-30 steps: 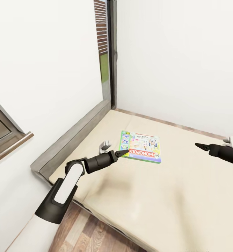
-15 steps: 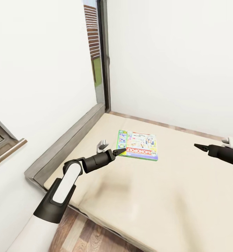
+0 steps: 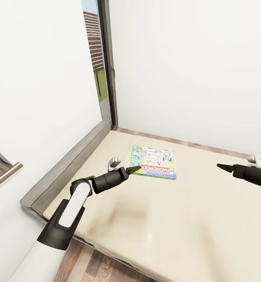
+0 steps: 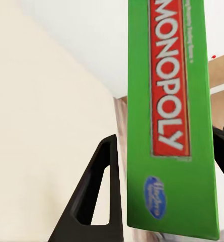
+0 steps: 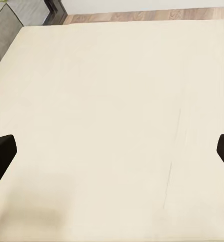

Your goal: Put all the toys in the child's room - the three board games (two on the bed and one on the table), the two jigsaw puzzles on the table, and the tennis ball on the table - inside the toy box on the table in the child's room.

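Note:
The green-edged white Monopoly board game (image 3: pixel 155 162) hangs level just above the beige bed (image 3: pixel 177 219). My left gripper (image 3: pixel 135 169) is shut on its near left corner. In the left wrist view the box's green edge with the red title (image 4: pixel 169 101) stands between the two black fingers (image 4: pixel 99 191), with a thin gap beside one of them. To the right, my right gripper (image 3: pixel 220 166) hovers over the sheet, open and holding nothing. In the right wrist view its fingertips (image 5: pixel 1 151) sit wide apart over the bare sheet (image 5: pixel 112 75).
The bed's dark grey headboard (image 3: pixel 67 160) runs along the left wall. A tall dark-framed window (image 3: pixel 97 58) stands in the far corner. A strip of wood floor (image 3: pixel 95 266) shows at the bed's near edge, and a wooden ledge (image 3: pixel 1 176) juts out at far left.
The camera has moved: bed, headboard and window now sit further left in the picture. The Monopoly box has stayed at my left gripper's tips instead of shifting with the bed.

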